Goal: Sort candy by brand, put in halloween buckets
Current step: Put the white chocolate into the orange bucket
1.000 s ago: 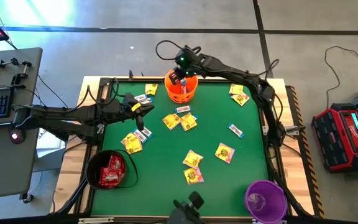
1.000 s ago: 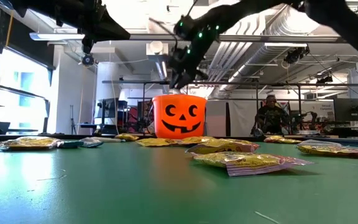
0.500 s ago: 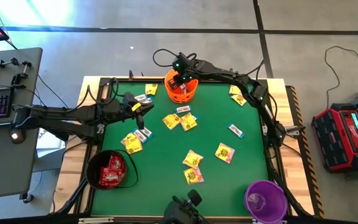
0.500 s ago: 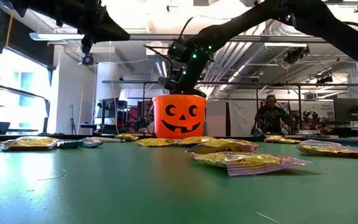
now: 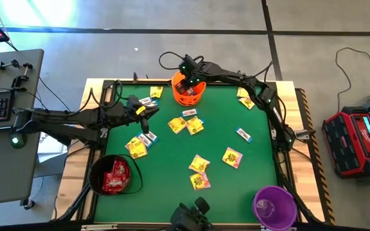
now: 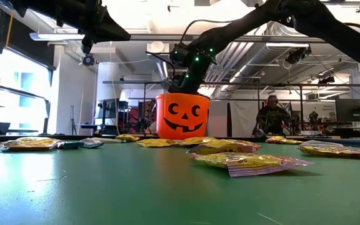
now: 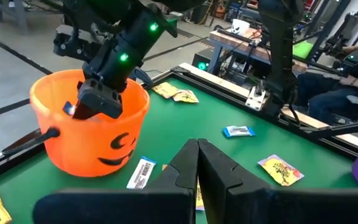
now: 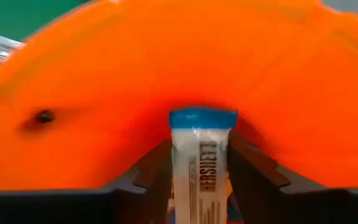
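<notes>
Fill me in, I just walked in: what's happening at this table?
The right gripper is down inside the orange plastic pumpkin bucket, a white-and-blue wrapped candy bar between its fingers. The left gripper hangs shut near the table's left side. Yellow candy packets lie on the green table.

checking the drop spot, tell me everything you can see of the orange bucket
The round orange plastic bucket stands upright at the far edge of the green table, a black cut-out pumpkin face on its side and a thin dark handle hanging from a peg. Its wall looks smooth, glossy and slightly ribbed near the rim. The right gripper reaches down inside its open mouth, the jaws either side of a white packet with a blue end that hangs against the orange inner wall. Another white packet lies on the table at its foot.
</notes>
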Available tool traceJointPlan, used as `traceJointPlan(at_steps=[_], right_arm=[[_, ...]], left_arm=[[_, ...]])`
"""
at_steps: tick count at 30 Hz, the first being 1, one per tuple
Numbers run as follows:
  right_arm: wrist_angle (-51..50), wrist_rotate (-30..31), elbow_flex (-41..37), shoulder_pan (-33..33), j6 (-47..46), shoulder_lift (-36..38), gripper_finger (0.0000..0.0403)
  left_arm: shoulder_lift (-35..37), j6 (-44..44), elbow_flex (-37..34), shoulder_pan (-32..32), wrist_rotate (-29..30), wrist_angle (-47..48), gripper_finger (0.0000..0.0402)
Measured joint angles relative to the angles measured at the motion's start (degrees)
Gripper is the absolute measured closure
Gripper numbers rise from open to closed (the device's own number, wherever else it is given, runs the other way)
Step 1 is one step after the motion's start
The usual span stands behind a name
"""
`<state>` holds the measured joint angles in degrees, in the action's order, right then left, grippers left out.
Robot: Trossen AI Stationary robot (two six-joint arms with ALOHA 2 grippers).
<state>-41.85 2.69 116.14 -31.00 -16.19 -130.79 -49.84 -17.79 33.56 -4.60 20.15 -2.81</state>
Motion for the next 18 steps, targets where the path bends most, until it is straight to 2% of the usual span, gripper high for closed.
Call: traceJointPlan(at_steps=[3, 6, 10, 14, 16, 18], right_arm=[[-0.8, 0.0, 0.5, 0.0, -0.3, 0.7, 0.0227], [-4.6, 0.0, 4.2, 0.1, 0.0, 0.7, 0.0197], [-9.6, 0.1, 10.8, 0.3, 0.5, 0.7, 0.0185], [-14.0, 0.3, 17.2, 1.1, 3.6, 0.8, 0.0222], [-15.6, 0.5, 18.9, 1.9, 5.2, 1.1, 0.0260], [-13.5, 0.9, 16.8, 2.5, 5.6, 3.2, 0.0307]], left_arm=[[0.0, 0.0, 0.0, 0.0, 0.0, 0.0, 0.0402], [0.0, 0.0, 0.0, 0.0, 0.0, 0.0, 0.0401], [0.0, 0.3, 0.0, 0.0, 0.0, 0.0, 0.0401], [0.0, -0.9, 0.0, 0.0, 0.1, 0.0, 0.0402], [0.0, -2.3, 0.0, 0.0, 0.5, 0.1, 0.0402], [0.0, -2.5, 0.0, 0.0, 0.7, 0.7, 0.0401]])
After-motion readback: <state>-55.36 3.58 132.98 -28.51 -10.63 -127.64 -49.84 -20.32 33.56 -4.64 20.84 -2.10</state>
